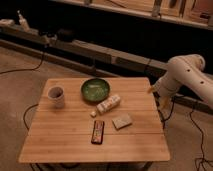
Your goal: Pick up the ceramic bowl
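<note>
The green ceramic bowl (pixel 95 89) sits upright at the back middle of the wooden table (pixel 60 142), glossy with a dark rim and a lighter green inside. My gripper (pixel 162 103) hangs at the end of the white arm (pixel 184 72), just off the table's right edge. It is well to the right of the bowl, apart from it, and holds nothing that I can see.
A white mug (pixel 56 96) stands left of the bowl. A small white bottle (pixel 108 104) lies right in front of the bowl. A pale flat packet (pixel 121 121) and a dark bar (pixel 98 131) lie nearer the front. Cables run on the floor.
</note>
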You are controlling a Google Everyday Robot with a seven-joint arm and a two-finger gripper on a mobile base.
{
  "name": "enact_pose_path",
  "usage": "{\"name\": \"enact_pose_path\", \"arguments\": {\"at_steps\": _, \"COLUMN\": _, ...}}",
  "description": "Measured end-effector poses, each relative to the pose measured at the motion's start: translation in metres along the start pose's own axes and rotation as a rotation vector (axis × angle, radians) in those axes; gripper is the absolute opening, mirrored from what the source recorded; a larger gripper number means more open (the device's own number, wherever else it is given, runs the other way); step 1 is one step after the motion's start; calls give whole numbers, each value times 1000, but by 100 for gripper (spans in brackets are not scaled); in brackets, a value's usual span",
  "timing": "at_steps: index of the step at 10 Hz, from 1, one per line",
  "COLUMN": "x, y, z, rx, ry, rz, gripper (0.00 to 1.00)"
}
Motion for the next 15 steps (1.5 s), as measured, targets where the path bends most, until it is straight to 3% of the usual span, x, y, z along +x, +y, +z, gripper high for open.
{"name": "enact_pose_path", "arguments": {"at_steps": 2, "x": -6, "y": -3, "z": 10, "rx": -28, "ry": 12, "rz": -166, "gripper": 65}}
{"name": "enact_pose_path", "arguments": {"at_steps": 3, "x": -7, "y": -3, "z": 12, "rx": -35, "ry": 15, "rz": -202, "gripper": 65}}
{"name": "enact_pose_path", "arguments": {"at_steps": 7, "x": -6, "y": -4, "z": 12, "rx": -27, "ry": 16, "rz": -220, "gripper": 65}}
{"name": "enact_pose_path", "arguments": {"at_steps": 9, "x": -2, "y": -12, "z": 11, "rx": 32, "ry": 19, "rz": -285, "gripper": 65}}
{"name": "enact_pose_path", "arguments": {"at_steps": 12, "x": -6, "y": -27, "z": 9, "rx": 164, "ry": 5, "rz": -522, "gripper": 65}}
{"name": "enact_pose_path", "arguments": {"at_steps": 15, "x": -13, "y": -33, "z": 8, "rx": 235, "ry": -8, "rz": -668, "gripper": 65}}
